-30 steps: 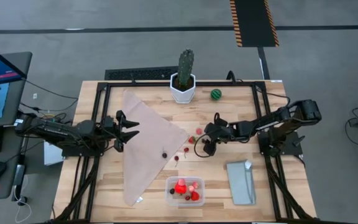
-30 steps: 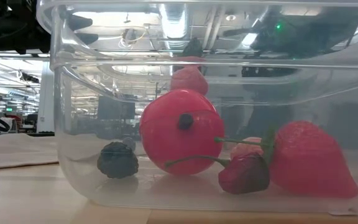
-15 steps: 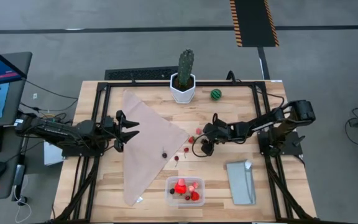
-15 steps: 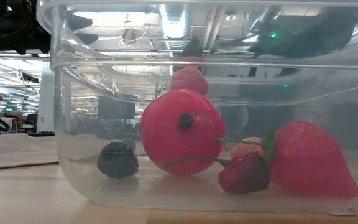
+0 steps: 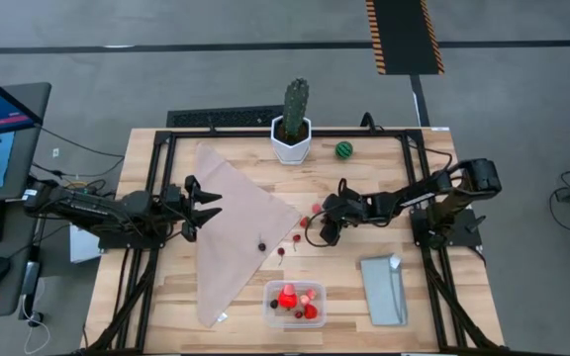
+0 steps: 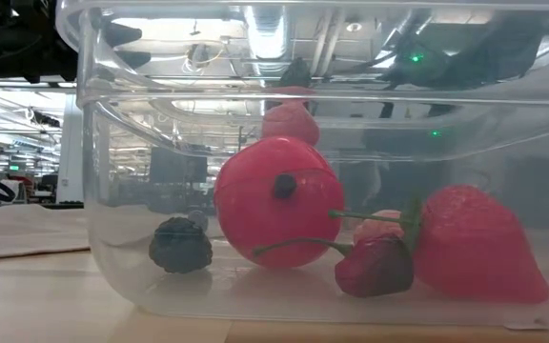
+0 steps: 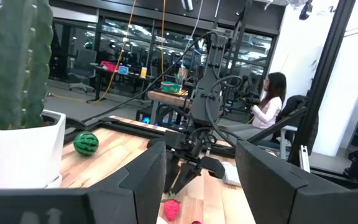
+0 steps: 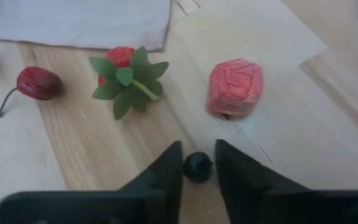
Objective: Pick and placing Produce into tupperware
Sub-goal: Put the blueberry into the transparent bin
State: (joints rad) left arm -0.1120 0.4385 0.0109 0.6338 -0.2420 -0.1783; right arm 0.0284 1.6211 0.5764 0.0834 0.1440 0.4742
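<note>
The clear tupperware [image 5: 296,302] stands near the front edge and fills the low view [image 6: 112,191]. It holds a red ball [image 6: 276,200], a strawberry [image 6: 475,246], a cherry [image 6: 375,265] and a dark berry [image 6: 181,246]. My right gripper [image 5: 325,233] is down at the loose produce mid-table, shut on a small dark berry [image 8: 197,167]. Just beyond it lie a strawberry [image 8: 126,74], a pink bit [image 8: 235,87] and a cherry [image 8: 36,83]. A green striped ball [image 5: 343,150] lies at the back. My left gripper [image 5: 206,208] waits open at the left, above the cloth. My right gripper pinches the small dark berry's two sides [image 8: 197,163] between its fingertips [image 8: 169,163]. The fingers come slanting down from the table's right side. The berry sits at the wooden tabletop, right at the free ends of the fingers.
A beige cloth [image 5: 236,232] lies left of centre with a cherry [image 5: 262,246] on it. More small fruits [image 5: 283,251] lie at its edge. A cactus in a white pot [image 5: 296,124] stands at the back. A grey-blue folded cloth lies front right.
My right gripper has stayed at the loose produce, and its fingers have drawn in around the small dark berry. The tupperware and its contents have not moved.
</note>
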